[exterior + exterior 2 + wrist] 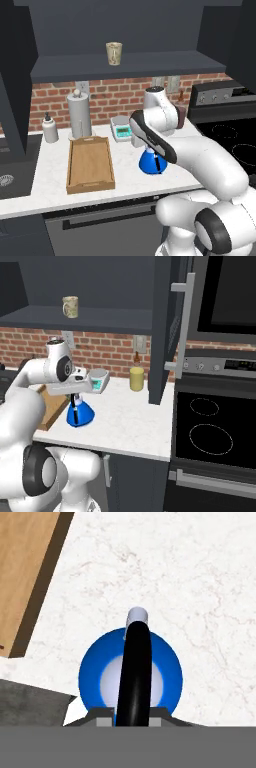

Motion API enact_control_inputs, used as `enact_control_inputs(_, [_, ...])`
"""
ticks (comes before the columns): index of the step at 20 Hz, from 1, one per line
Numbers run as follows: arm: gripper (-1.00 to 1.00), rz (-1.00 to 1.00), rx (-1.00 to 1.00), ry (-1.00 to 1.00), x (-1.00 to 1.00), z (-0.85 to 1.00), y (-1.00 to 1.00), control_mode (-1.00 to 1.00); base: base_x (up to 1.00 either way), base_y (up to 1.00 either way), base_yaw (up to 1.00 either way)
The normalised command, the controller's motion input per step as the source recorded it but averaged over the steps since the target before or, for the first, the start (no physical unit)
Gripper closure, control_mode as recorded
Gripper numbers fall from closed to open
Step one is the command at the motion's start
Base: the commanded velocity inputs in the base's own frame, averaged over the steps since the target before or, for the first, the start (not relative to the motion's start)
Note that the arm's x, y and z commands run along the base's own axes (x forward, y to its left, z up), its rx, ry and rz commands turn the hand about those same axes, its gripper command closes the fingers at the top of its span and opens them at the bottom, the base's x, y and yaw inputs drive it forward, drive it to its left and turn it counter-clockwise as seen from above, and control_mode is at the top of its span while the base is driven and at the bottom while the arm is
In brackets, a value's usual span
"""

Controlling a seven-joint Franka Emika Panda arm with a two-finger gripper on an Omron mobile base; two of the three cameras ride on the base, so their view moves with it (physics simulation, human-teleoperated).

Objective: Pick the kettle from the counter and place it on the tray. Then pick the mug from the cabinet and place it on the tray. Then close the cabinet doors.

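The blue kettle (95, 672) stands on the white counter (200, 587), right of the wooden tray (90, 162). From above, my gripper (132, 716) straddles the kettle's black arched handle (135, 662). A fingertip presses against each side of the handle, so the gripper is shut on it. From the right base, the kettle (82, 416) rests on the counter under my gripper (75, 400). My arm covers part of the kettle (147, 162). The beige mug (114, 53) stands on the shelf of the open cabinet (125, 65).
A tall grey cylinder (79, 115), a soap bottle (49, 129) and a small scale (121, 127) stand behind the tray. A yellow jar (136, 378) is by the open right door (167, 331). The stove (210, 426) lies right, the sink (10, 175) left.
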Motion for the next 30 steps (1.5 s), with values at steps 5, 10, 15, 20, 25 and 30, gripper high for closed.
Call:
enact_control_inputs(5, [1.00, 0.13, 0.00, 0.00, 0.25, 0.43, 0.74, -1.00, 0.00, 0.00, 0.00])
enact_control_inputs(10, [1.00, 0.10, 0.00, 0.00, 0.32, 0.20, 0.74, -1.00, 0.00, 0.00, 0.00])
enact_control_inputs(15, [1.00, 0.06, 0.00, -0.04, 0.24, 0.03, 0.67, -1.00, 0.00, 0.00, 0.00])
enact_control_inputs(20, [1.00, 0.02, 0.04, -0.11, 0.12, -0.05, 0.43, -1.00, 0.00, 0.00, 0.00])
enact_control_inputs(25, [1.00, 0.03, 0.09, -0.13, 0.02, -0.22, 0.12, -1.00, 0.00, 0.00, 0.00])
enact_control_inputs(30, [1.00, 0.03, 0.09, -0.12, 0.09, -0.16, 0.13, -1.00, 0.00, 0.00, 0.00])
